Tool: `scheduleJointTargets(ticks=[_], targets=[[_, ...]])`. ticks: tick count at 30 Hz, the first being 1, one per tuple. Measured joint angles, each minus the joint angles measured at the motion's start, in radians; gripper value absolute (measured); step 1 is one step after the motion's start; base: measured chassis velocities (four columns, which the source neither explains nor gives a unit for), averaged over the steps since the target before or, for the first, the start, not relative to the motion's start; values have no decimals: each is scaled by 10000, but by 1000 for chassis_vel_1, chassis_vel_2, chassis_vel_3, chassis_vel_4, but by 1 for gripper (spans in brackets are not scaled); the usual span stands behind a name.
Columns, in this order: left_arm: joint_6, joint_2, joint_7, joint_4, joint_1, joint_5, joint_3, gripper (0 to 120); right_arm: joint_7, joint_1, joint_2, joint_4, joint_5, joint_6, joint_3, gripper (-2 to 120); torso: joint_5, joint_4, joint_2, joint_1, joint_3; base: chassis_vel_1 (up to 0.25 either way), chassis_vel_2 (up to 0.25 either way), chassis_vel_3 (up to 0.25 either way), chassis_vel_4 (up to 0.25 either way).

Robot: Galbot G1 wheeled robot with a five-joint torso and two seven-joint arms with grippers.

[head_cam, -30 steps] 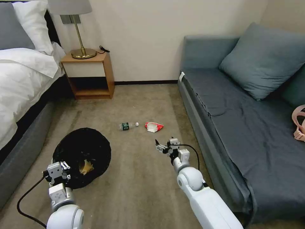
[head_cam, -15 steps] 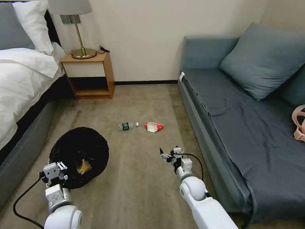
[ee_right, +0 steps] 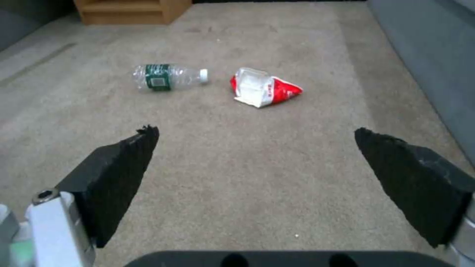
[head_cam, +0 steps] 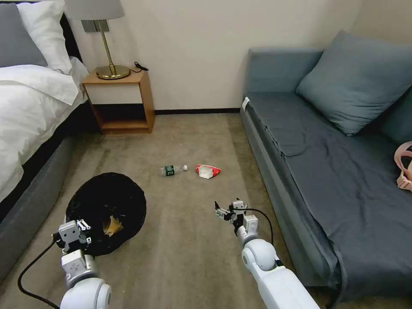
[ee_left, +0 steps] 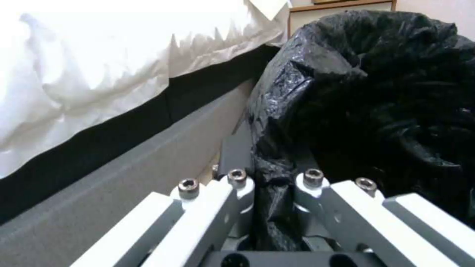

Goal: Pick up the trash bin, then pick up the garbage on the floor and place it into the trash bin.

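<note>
The trash bin (head_cam: pixel 107 212) sits tilted beside the bed (head_cam: pixel 25 128), its mouth facing up, with a gold-brown wrapper (head_cam: pixel 112 225) inside. Since a second ago it has shifted slightly left and nearer the robot, along with the left gripper (head_cam: pixel 81 227), which has drawn back. The left wrist view shows what the head view cannot: the fingers (ee_left: pixel 237 193) pinched together on a fold of the bin's black bag at its rim (ee_left: pixel 277 193). The right gripper (head_cam: pixel 219 210) has also pulled back toward the robot, then held over the last half second. It hovers over bare carpet (head_cam: pixel 189 257), arm stretched forward and low, with its pads (ee_right: pixel 118 167) spread wide and holding nothing. Ahead of it the clear bottle (ee_right: pixel 166 76) and the red-white snack bag (ee_right: pixel 262 87) lie near each other, apart, unmoved.
</note>
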Motion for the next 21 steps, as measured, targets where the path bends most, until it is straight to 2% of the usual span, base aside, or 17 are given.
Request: scheduleJointTargets(ticks=[21], targets=[[-269, 23, -23, 52, 159, -35, -44, 4, -194, -139, 13, -113, -138, 254, 157, 100, 0, 0, 0, 0, 0, 0, 0, 0, 0]])
